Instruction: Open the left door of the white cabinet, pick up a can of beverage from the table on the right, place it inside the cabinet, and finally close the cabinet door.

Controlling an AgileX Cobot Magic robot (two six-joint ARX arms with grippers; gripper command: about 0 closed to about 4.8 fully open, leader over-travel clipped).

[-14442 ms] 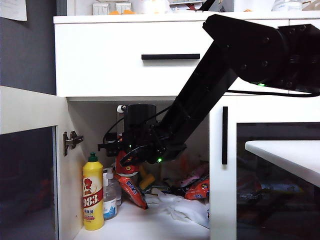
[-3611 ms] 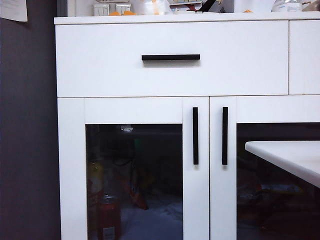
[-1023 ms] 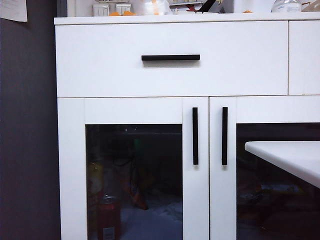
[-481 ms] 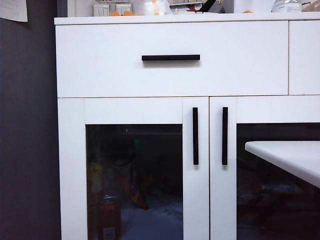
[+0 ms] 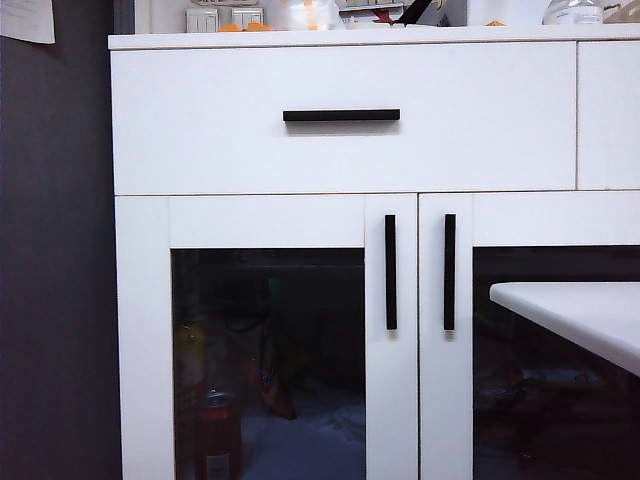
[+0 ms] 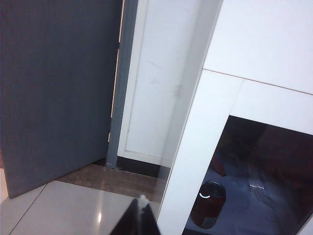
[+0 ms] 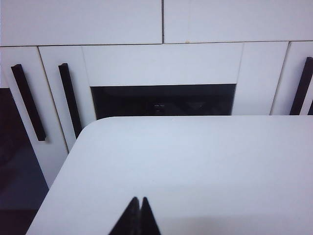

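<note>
The white cabinet (image 5: 340,150) fills the exterior view, and its left door (image 5: 265,220) is closed, black bar handle (image 5: 390,272) along its right edge. Behind the dark glass stands the red can of beverage (image 5: 217,432), also seen through the glass as the can (image 6: 209,204) in the left wrist view. My left gripper (image 6: 142,201) is shut and empty, back from the cabinet's left corner over the floor. My right gripper (image 7: 139,201) is nearly shut and looks empty above the white table (image 7: 195,161). Neither arm shows in the exterior view.
The table's corner (image 5: 575,310) juts in front of the right door (image 5: 540,220). A drawer with a horizontal black handle (image 5: 341,115) sits above the doors. A dark grey wall (image 5: 55,260) flanks the cabinet on the left. Dim items lie behind the glass.
Nothing has moved in the exterior view over the last seconds. Much earlier the left door stood open with an arm reaching inside; now it is closed and the can stands inside.
</note>
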